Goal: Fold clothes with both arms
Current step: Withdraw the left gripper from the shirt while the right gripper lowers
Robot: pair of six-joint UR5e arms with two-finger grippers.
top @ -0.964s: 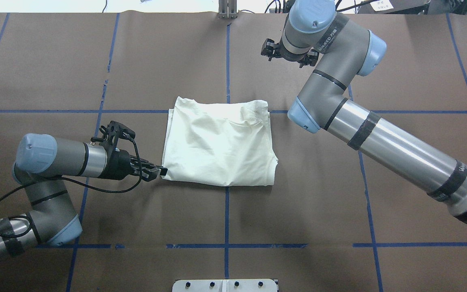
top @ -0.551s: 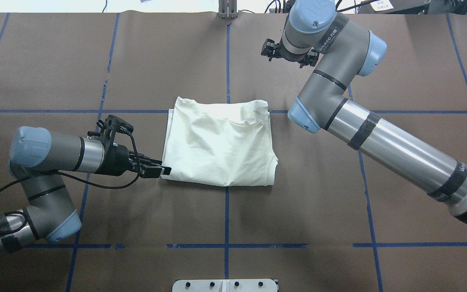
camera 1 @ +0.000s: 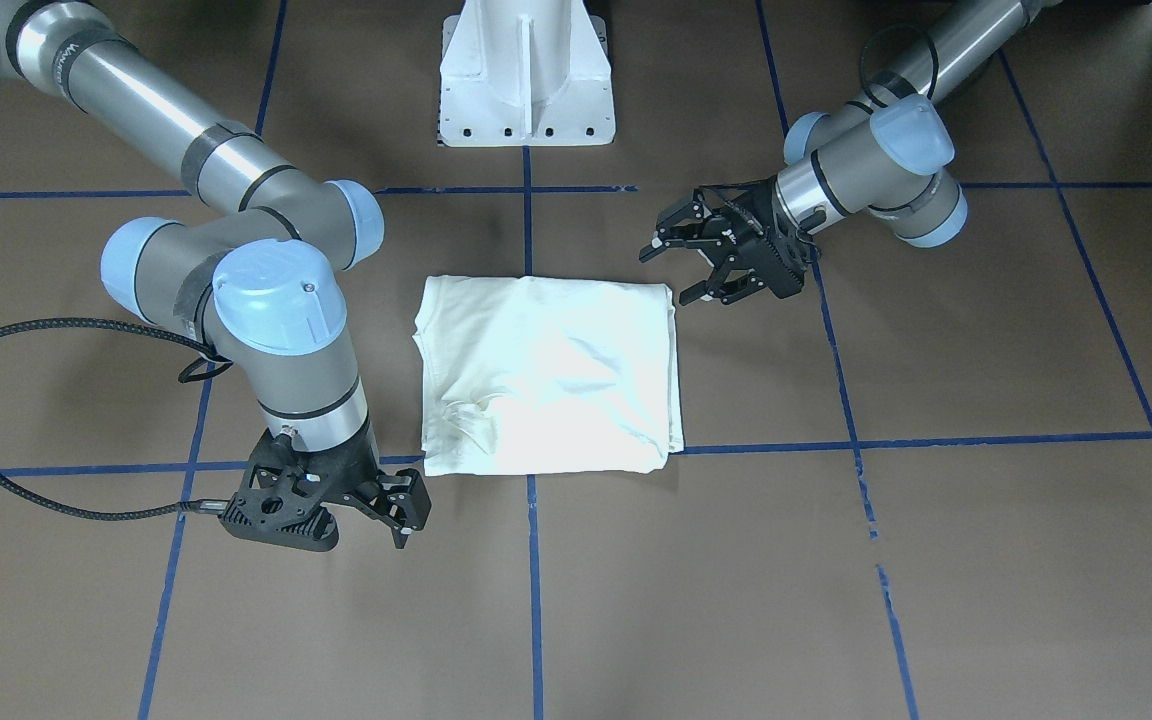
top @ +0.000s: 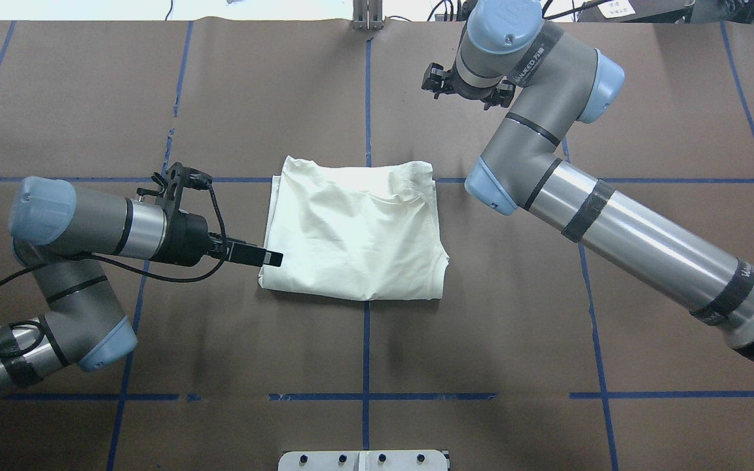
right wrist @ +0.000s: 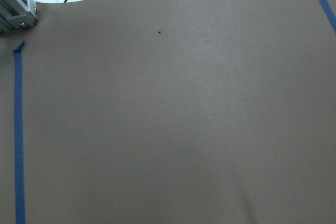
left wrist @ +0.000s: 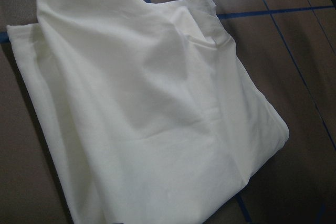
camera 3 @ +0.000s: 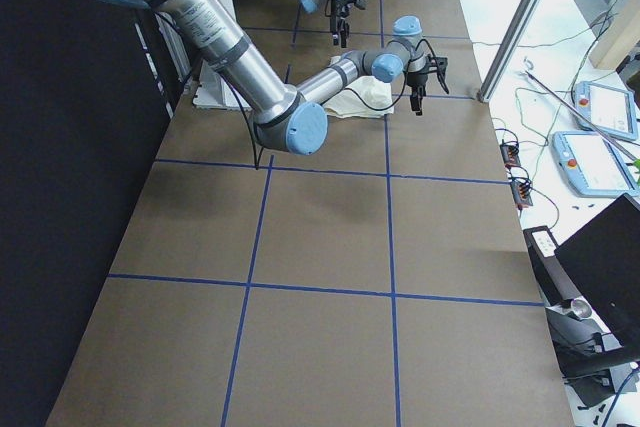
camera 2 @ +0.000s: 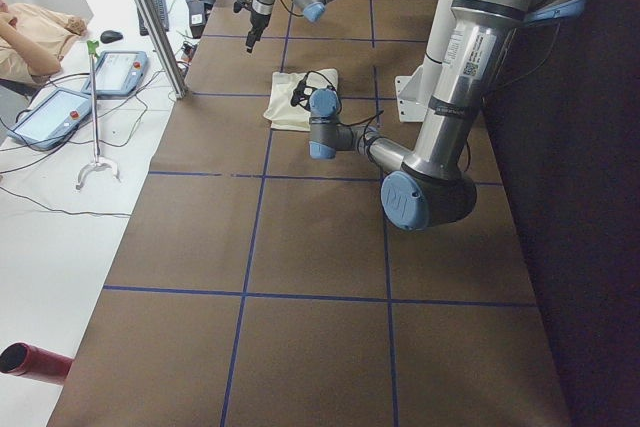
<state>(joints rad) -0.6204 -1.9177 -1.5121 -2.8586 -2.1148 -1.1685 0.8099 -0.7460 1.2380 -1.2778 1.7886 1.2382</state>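
Now: left claw (camera 1: 667, 274) spread apart beside shirt (camera 1: 546, 370) corner, upper right; should scoop under every layer before pinching; right claw (camera 1: 406, 510), lower left, opening unclear

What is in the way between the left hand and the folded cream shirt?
Nothing visible does. The open left hand sits right at a corner of the folded cream-white cloth shirt, over bare brown paper table cover; from overhead its fingertips overlap the shirt's edge.
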